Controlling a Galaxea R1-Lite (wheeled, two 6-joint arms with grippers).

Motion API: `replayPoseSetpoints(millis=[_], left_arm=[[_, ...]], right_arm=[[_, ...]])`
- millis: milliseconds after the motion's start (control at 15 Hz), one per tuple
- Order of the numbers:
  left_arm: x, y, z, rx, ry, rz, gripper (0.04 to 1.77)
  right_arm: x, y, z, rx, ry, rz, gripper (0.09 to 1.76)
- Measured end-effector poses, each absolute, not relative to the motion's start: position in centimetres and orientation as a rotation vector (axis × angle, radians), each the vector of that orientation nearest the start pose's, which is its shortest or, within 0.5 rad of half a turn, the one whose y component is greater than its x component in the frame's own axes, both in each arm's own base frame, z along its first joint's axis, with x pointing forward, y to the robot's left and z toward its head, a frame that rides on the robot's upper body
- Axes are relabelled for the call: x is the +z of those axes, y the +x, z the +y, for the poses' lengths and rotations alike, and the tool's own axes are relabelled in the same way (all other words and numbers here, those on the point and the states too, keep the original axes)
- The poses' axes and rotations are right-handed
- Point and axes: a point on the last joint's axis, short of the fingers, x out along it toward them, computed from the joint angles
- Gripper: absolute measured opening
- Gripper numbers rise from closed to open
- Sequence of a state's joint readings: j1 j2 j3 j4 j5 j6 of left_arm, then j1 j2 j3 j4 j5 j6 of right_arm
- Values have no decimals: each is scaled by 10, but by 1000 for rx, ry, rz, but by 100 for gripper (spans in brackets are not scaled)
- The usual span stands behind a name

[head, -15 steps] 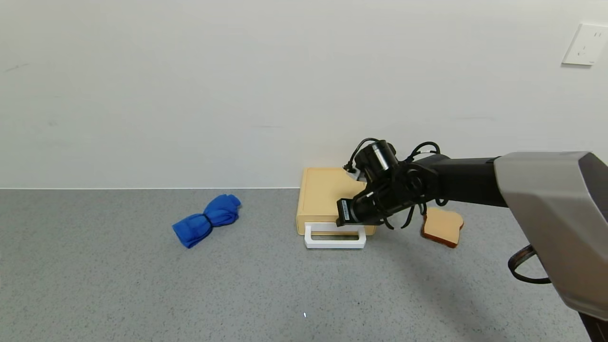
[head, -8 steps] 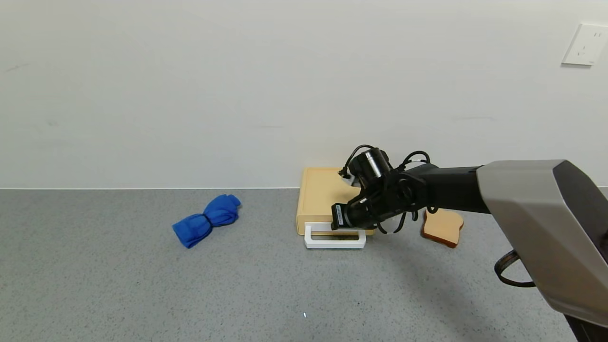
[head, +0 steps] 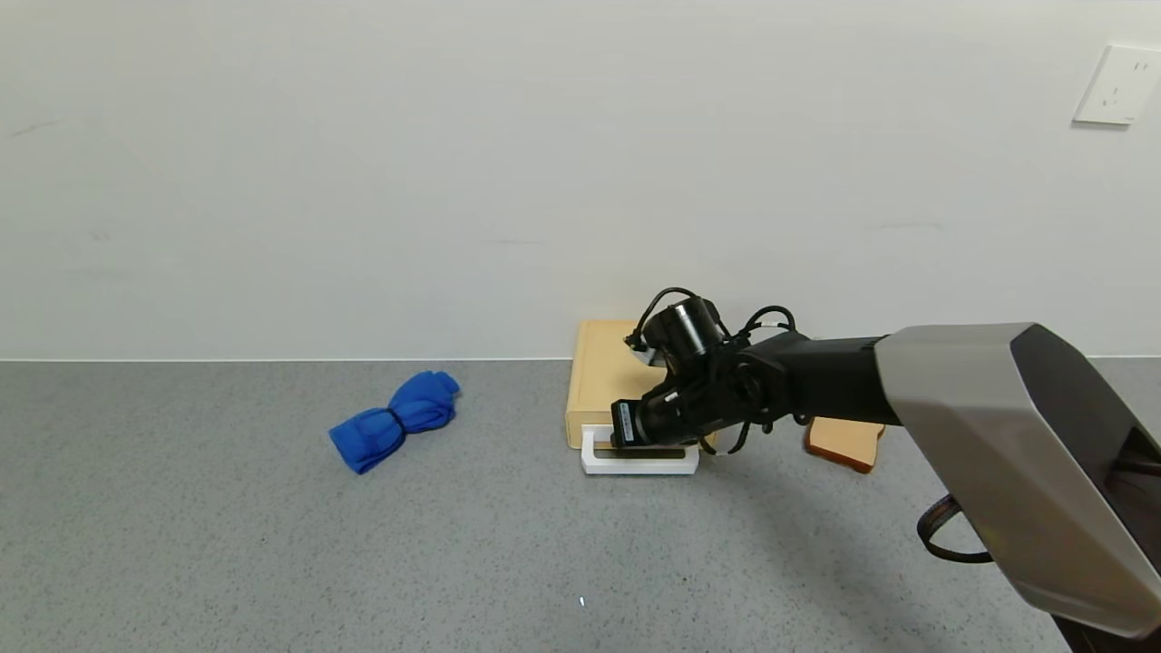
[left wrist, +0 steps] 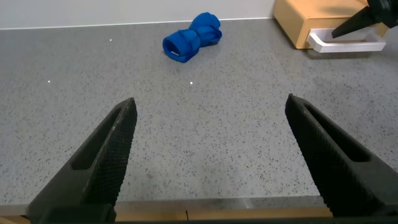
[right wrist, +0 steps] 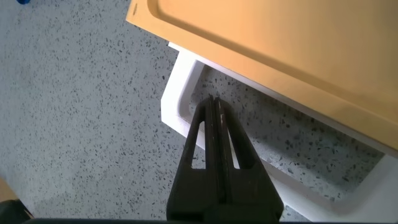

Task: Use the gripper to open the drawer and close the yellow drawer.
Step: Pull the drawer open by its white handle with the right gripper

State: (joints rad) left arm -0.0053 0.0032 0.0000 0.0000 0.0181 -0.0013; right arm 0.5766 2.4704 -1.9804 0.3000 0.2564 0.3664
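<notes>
The pale yellow drawer (head: 609, 376) stands against the back wall, its tray pushed in, with its white loop handle (head: 639, 464) lying toward me. It also shows in the right wrist view (right wrist: 292, 56) with the handle (right wrist: 177, 93), and far off in the left wrist view (left wrist: 305, 22). My right gripper (head: 626, 437) is shut with nothing between its fingers; its tips (right wrist: 213, 102) point down inside the handle loop near one end. My left gripper (left wrist: 211, 118) is open and empty over the near table edge, far from the drawer.
A blue rolled cloth (head: 395, 419) lies left of the drawer, also in the left wrist view (left wrist: 191, 38). A tan toast slice (head: 846, 442) lies right of the drawer, partly behind my right arm. A wall socket (head: 1116, 85) is at the upper right.
My right gripper has moved left and down, from above the drawer's front right corner to the handle loop. The drawer and handle have not moved.
</notes>
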Motion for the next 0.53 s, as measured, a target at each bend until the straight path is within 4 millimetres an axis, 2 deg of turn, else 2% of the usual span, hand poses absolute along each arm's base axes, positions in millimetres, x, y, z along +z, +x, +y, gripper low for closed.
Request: replayPoseSetpoints(millis=[533], left_arm=[[76, -23, 1, 13, -1, 3, 172]], right_arm=[[87, 415, 281, 631, 192, 930, 11]])
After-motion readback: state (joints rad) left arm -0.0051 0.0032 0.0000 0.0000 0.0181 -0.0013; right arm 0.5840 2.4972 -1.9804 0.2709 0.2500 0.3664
